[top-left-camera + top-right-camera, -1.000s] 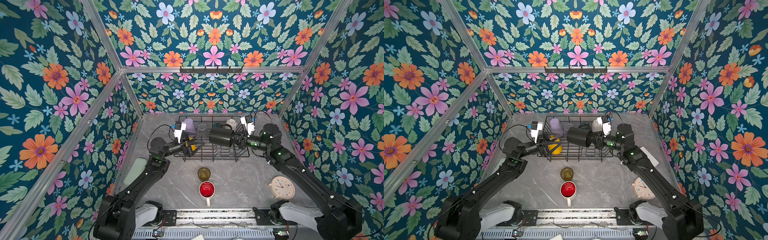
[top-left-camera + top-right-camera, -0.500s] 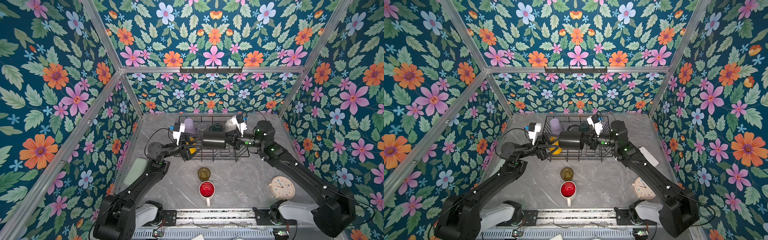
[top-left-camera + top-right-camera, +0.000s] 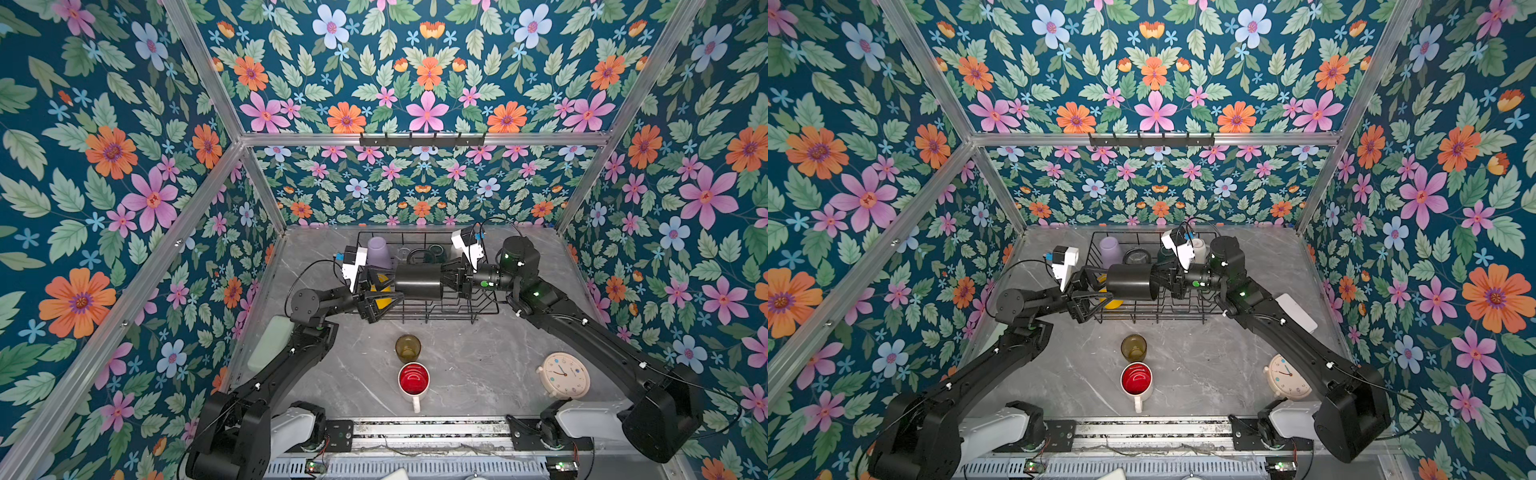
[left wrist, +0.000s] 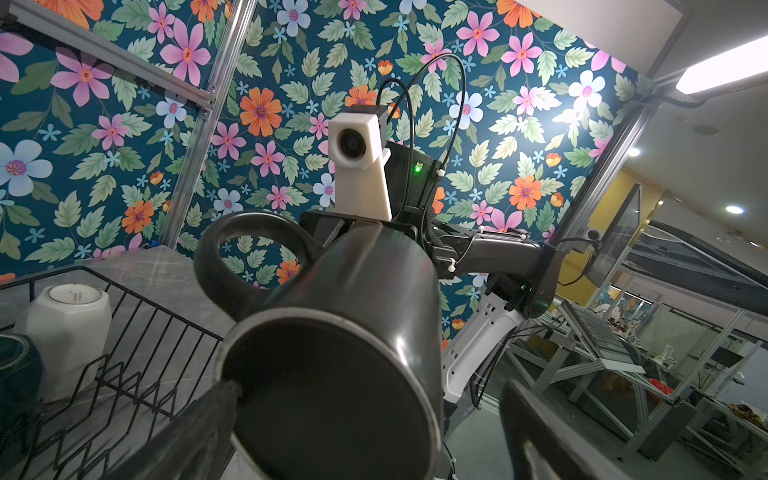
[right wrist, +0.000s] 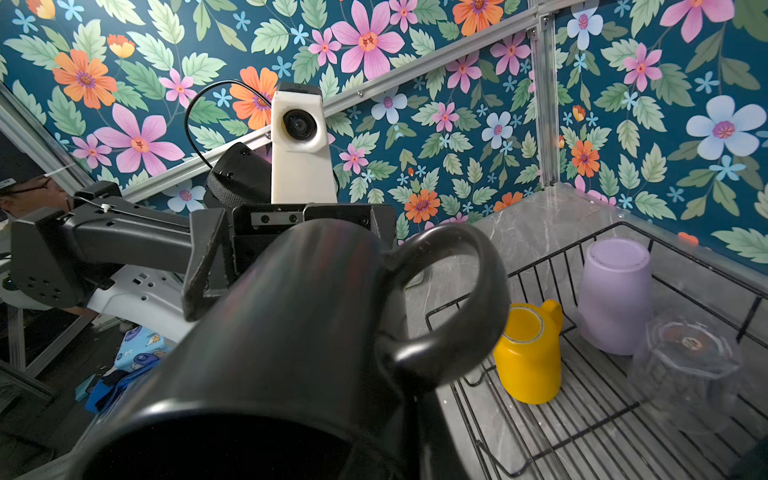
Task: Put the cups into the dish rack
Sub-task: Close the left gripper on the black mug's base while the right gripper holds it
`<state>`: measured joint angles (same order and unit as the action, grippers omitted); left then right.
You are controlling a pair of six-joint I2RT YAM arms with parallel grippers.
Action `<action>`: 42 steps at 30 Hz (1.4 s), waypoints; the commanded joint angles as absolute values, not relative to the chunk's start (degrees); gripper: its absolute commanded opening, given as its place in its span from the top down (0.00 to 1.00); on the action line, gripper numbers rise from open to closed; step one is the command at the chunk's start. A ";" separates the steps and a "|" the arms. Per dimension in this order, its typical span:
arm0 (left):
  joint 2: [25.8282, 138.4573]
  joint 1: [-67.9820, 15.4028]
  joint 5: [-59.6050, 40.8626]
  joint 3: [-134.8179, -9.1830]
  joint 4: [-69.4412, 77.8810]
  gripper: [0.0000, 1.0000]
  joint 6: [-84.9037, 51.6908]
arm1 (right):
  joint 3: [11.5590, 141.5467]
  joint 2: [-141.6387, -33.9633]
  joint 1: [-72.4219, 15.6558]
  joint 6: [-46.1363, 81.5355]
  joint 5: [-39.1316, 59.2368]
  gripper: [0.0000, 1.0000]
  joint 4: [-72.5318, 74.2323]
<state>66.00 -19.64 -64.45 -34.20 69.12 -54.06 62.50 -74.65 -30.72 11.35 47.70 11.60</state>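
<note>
My right gripper (image 3: 451,279) is shut on the rim of the black mug (image 3: 417,281), holding it on its side above the dish rack (image 3: 436,322). My left gripper (image 3: 388,291) is open, its fingers either side of the mug's base (image 4: 332,399). One finger (image 4: 208,415) lies against the base and the other stands apart. Upside down in the rack are the lilac tumbler (image 5: 615,295), yellow mug (image 5: 528,357), clear glass (image 5: 685,361), white faceted mug (image 4: 68,332) and teal mug (image 4: 16,365). The olive glass (image 3: 407,348) and red-lined white mug (image 3: 413,380) stand upright in front of the rack.
A cream alarm clock (image 3: 567,374) lies at the front right beside my right arm. A pale green block (image 3: 270,349) rests by the left wall under my left arm. A black hook rail (image 3: 422,139) hangs on the back wall.
My right arm has carried the black mug to the left over the rack. Its base now sits between my open left fingers.
</note>
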 commanded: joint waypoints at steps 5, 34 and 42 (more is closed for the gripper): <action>66.09 -20.04 -66.35 -34.72 71.00 0.00 -54.95 | 63.35 -75.65 -33.50 8.52 50.11 1.00 15.64; 65.71 -20.24 -65.73 -35.33 65.24 0.00 -51.77 | 58.28 -68.35 -35.60 0.74 45.17 1.00 21.07; 65.80 -20.22 -65.39 -36.12 62.84 0.00 -50.71 | 58.44 -67.41 -35.89 1.14 47.17 1.00 22.01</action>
